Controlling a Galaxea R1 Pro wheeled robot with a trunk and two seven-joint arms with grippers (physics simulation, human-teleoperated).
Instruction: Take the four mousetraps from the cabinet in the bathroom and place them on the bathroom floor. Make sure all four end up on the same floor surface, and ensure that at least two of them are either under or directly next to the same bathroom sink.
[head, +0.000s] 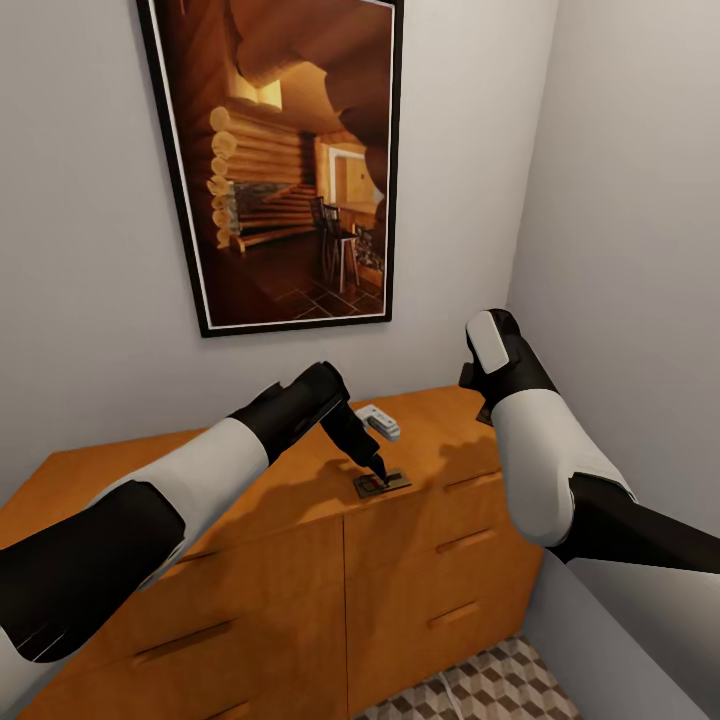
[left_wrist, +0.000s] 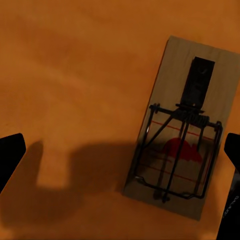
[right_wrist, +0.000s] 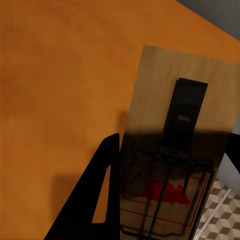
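Two mousetraps lie on the cabinet (head: 250, 490): one (head: 381, 484) near the front edge, under the left gripper (head: 378, 468), whose jaws are spread either side of it. Another trap (right_wrist: 177, 150) sits at the right end beneath the right gripper (right_wrist: 165, 185), jaws spread around it. Floor (head: 480, 690) tiles show below.

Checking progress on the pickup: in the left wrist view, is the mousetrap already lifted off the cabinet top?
No: the mousetrap lies flat on the cabinet top, between the open left gripper fingers.
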